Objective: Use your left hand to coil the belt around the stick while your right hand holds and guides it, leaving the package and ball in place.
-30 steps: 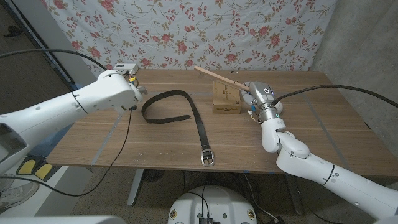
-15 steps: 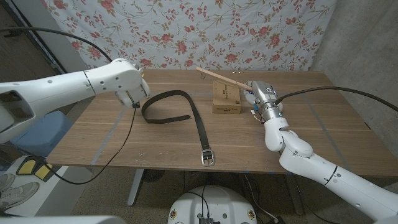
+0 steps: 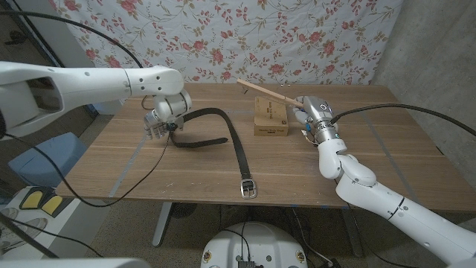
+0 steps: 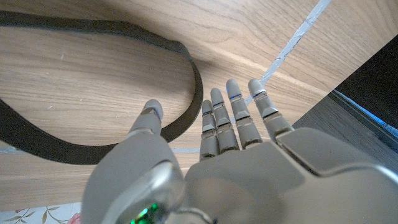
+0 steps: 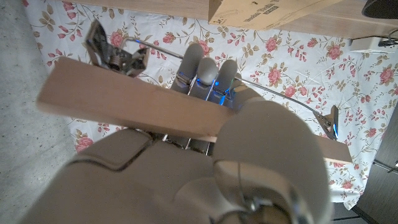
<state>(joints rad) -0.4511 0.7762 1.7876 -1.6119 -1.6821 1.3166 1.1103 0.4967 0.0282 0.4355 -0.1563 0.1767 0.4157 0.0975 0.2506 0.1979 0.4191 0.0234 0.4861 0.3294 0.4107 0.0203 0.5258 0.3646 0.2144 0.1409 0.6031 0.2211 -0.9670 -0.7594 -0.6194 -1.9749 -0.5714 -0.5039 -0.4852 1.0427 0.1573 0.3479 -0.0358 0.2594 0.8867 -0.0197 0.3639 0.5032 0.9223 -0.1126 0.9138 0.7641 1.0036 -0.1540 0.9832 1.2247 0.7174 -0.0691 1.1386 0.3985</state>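
Left hand (image 3: 158, 121) open, fingers spread, poised just above the far-left loop of the belt (image 3: 217, 140), which runs from there toward the near edge, buckle end nearest. Right hand (image 3: 312, 113) gripping the stick (image 3: 266, 90), slanted up and left over the package (image 3: 270, 117). Belt well left of the stick, nearer the left hand.

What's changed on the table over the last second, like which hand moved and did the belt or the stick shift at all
The left hand lowered toward the belt's looped end; its fingers reach over the loop, open, gripping nothing. The right hand went on holding the stick above the package, barely moving. Belt and package lie as before.
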